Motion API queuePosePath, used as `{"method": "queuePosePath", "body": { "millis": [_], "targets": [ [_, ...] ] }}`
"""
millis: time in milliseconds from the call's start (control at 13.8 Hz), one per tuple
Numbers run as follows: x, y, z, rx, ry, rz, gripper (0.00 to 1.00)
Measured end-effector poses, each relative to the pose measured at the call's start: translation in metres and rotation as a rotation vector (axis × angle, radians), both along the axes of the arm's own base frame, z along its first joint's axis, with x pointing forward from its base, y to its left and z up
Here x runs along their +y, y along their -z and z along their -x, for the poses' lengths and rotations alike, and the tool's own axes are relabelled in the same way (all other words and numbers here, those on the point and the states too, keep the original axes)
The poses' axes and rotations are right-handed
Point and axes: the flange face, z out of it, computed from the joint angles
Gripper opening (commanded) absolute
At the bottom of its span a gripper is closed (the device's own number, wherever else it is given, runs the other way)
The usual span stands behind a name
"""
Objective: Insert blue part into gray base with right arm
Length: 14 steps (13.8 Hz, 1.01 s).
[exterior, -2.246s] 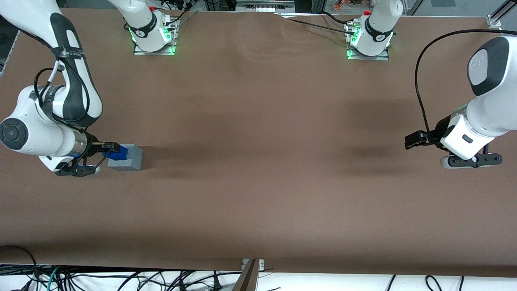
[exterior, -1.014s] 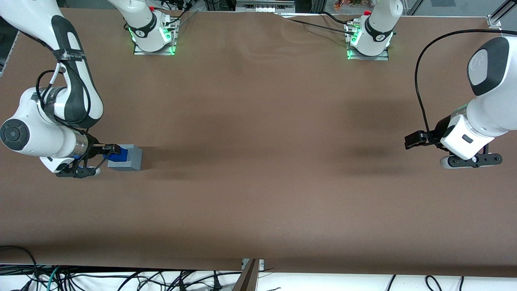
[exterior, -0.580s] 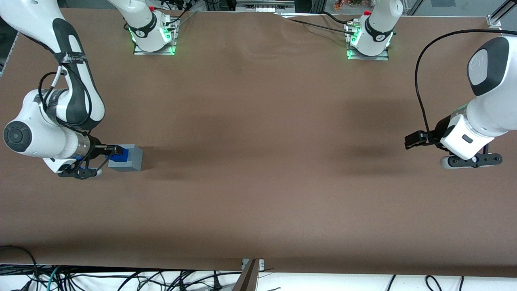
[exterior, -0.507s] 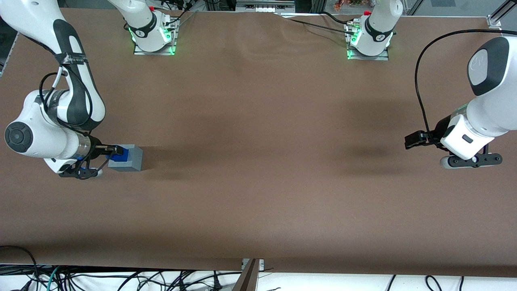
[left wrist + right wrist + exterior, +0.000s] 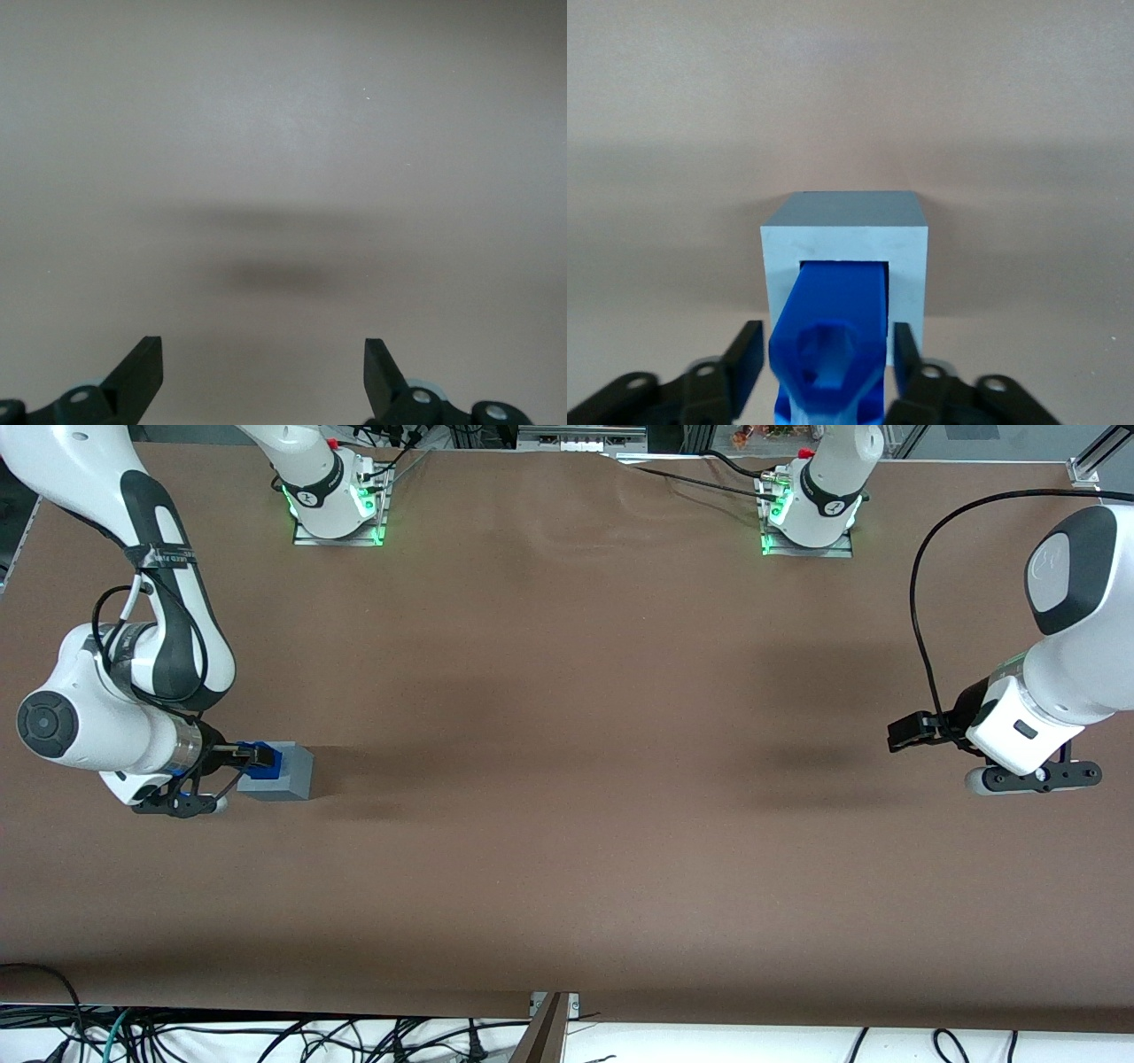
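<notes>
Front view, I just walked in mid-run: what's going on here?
The right arm is fitting the blue part into the gray base. Its end effector has let go of the part, fingers on either side of it, with the part's leading end entering the base's recess. The base sits on the brown table, toward the working arm's end.

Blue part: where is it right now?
The blue part sits between the hand's fingers, its end entering the gray base's recess, toward the working arm's end of the table.
</notes>
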Motion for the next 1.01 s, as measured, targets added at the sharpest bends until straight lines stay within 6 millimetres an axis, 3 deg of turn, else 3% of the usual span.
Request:
{"method": "queuePosePath", "body": {
  "millis": [217,362,507,870,1014],
  "targets": [
    [0.0,-0.011,-0.002,-0.025,0.0,0.0,1.0],
    [0.0,-0.04,-0.003,-0.065,-0.001,-0.002,1.0],
    [0.001,-0.084,0.001,-0.093,-0.003,-0.006,1.0],
    [-0.007,-0.217,0.027,-0.076,-0.002,-0.02,1.0],
    [-0.012,-0.257,0.03,-0.092,0.002,-0.02,1.0]
  ]
}}
